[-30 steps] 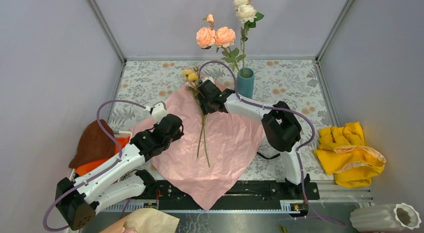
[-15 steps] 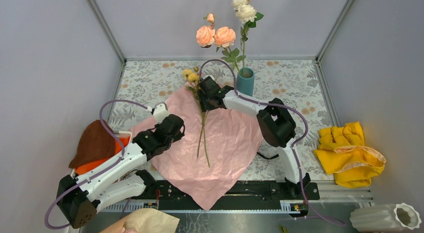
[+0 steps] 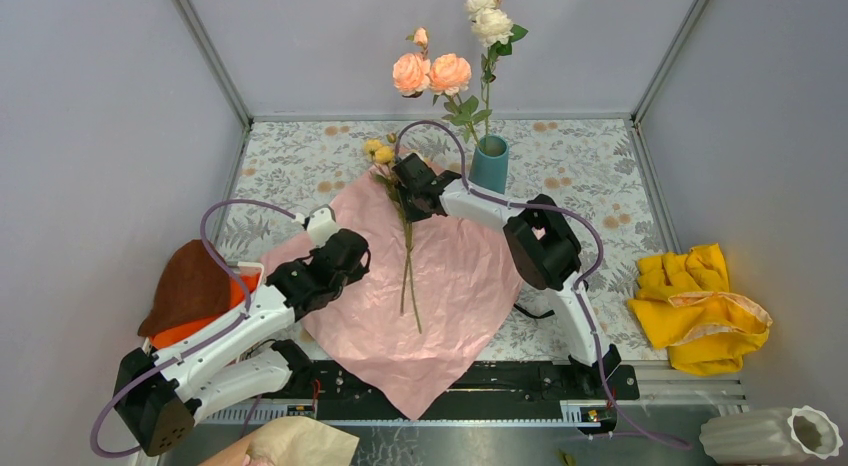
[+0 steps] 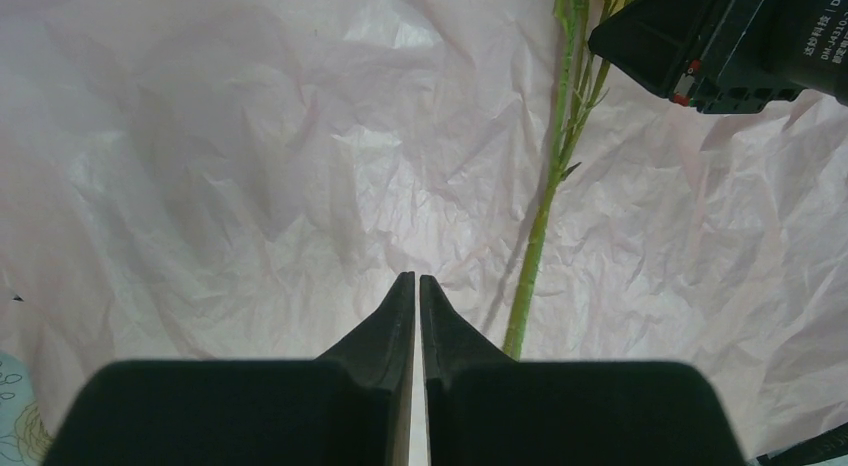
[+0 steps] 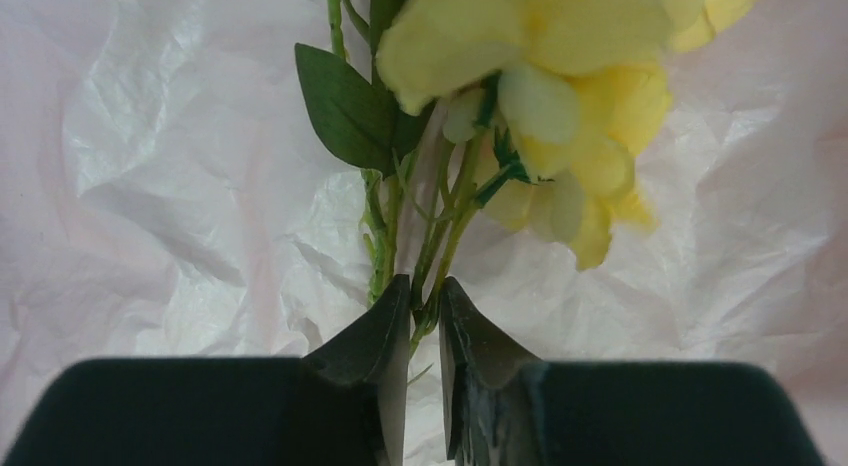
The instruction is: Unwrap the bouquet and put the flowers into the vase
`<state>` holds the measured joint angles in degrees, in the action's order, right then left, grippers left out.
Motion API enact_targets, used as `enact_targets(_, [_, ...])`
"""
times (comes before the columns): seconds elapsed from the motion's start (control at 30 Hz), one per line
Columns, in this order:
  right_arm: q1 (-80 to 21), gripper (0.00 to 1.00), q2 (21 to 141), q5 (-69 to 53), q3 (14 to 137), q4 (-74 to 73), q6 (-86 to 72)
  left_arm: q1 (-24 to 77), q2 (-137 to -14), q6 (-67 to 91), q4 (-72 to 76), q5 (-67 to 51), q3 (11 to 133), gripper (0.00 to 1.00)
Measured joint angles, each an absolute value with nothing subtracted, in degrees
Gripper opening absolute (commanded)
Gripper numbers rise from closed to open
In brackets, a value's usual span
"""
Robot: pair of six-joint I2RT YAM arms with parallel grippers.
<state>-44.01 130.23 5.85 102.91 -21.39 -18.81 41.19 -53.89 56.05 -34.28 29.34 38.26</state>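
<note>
"Top external view: what's the biggest thing?"

"The pink paper [image 3: 440, 286], spread open and flat. Behind it stands the vase [image 3: 490, 164], with peach and white roses [image 3: 430, 74] in it."

"Where are the yellow flowers [image 5: 560, 86]?"

"Lying on the paper. The blooms are at the far corner, near the vase, and the long stems [image 3: 408, 266] point to the near side. The right claw [image 5: 425, 296] is pinched on the thin stems just under the blooms. The left claw [image 4: 416, 281] is squeezed together, holding nothing, over the paper beside a stem."

"What could go wrong?"

"The stems are skinny, so they might slip out. The long end is far from the claw, so it could swing, miss the narrow vase or tip it."

"What can't you see?"

"How many stems are caught. The blooms are cut off in the right wrist view. From above, the arm hides the claw tips."
</note>
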Motion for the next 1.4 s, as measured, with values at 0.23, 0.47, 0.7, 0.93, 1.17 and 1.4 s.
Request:
enact_targets(0.23, [-43.6,0.08,130.1,5.9,102.5,-20.8,-19.3,41.2,-54.5,56.1,-34.2,29.3,38.0,0.10])
enact_targets(0.47, [-43.5,0.04,127.7,6.4,99.2,-19.8,-19.3,41.1,-55.0,56.1,-34.1,29.3,37.6,0.10])
enact_targets(0.7, [-43.5,0.02,124.2,6.6,96.2,-18.5,-19.3,41.1,-56.5,56.1,-33.0,28.3,35.7,0.10])
enact_targets(0.93, [-43.5,0.01,120.2,7.3,91.7,-16.3,-19.3,40.8,-58.9,56.2,-31.7,26.7,34.0,0.08])
enact_targets(1.17, [-43.5,0.01,117.0,9.8,89.8,-15.1,-18.3,40.8,-56.6,56.1,-30.4,25.9,33.7,0.10])
enact_targets(1.4, [-43.5,0.01,111.6,14.0,90.1,-14.9,-14.9,40.7,-55.8,55.8,-30.0,25.9,33.7,0.10])
